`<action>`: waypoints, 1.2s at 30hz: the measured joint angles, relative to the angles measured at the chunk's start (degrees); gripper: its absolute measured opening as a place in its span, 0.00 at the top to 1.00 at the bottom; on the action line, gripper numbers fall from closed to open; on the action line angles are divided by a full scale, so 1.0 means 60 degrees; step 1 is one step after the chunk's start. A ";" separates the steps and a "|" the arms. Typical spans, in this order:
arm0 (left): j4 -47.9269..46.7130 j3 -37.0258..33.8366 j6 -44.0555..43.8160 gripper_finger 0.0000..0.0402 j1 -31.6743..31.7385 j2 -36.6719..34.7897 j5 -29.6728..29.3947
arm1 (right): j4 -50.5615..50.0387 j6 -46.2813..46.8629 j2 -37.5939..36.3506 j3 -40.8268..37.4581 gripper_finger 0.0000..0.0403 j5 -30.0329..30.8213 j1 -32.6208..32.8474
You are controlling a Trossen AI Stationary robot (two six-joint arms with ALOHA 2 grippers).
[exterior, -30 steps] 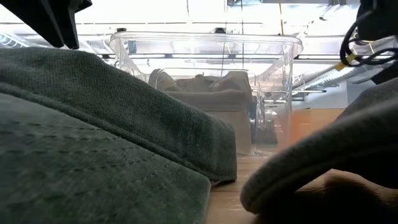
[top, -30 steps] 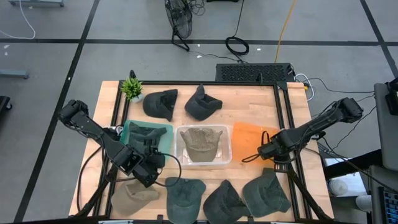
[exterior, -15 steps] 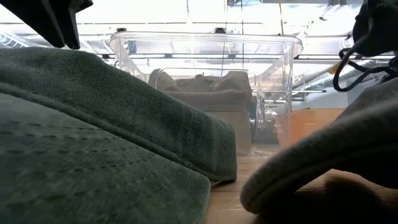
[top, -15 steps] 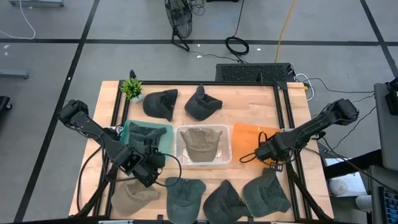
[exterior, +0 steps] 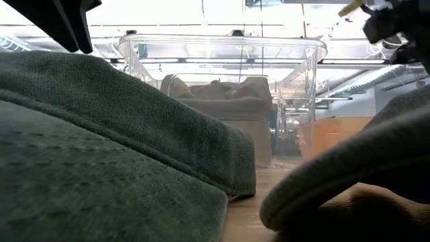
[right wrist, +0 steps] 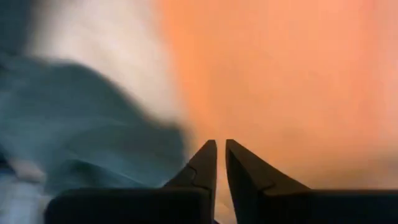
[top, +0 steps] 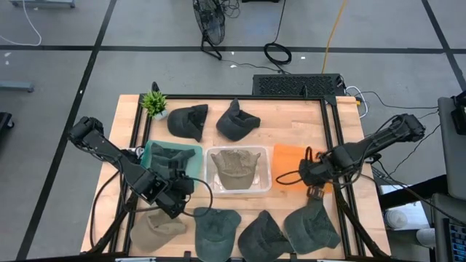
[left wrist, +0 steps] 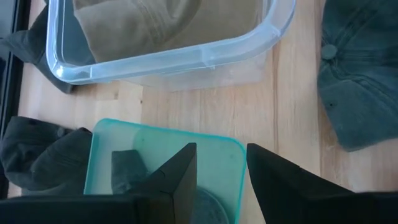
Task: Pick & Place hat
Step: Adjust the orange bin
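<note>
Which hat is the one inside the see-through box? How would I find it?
Look at the middle of the wooden table, where three boxes sit in a row. The clear box is the middle one, between a teal box and an orange box. The tan hat lies inside it; most hats near it are dark.

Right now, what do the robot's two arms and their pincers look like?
Both arms are dark and slim, with black cables looping off them. The left pincer has two broad, dark, wedge-shaped fingers. The right pincer has two narrow, dark, pointed fingers. A yellow tag shows beside the right arm in the low view.
</note>
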 joint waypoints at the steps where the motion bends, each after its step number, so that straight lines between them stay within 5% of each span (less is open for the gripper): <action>1: 0.0004 0.0000 -0.0084 0.62 0.0000 0.0000 0.0000 | 0.0510 -0.0104 -0.0004 -0.0030 0.90 -0.0172 0.0003; 16: 0.0048 0.0004 -0.0533 0.62 -0.0390 -0.0004 -0.0227 | 0.0728 -0.0629 0.1238 -0.0119 0.61 0.1593 0.1206; 36: 0.0076 0.0007 -0.1203 0.62 -0.0572 -0.0004 -0.0798 | 0.0680 -0.0398 0.2047 -0.0225 0.80 0.1790 0.1915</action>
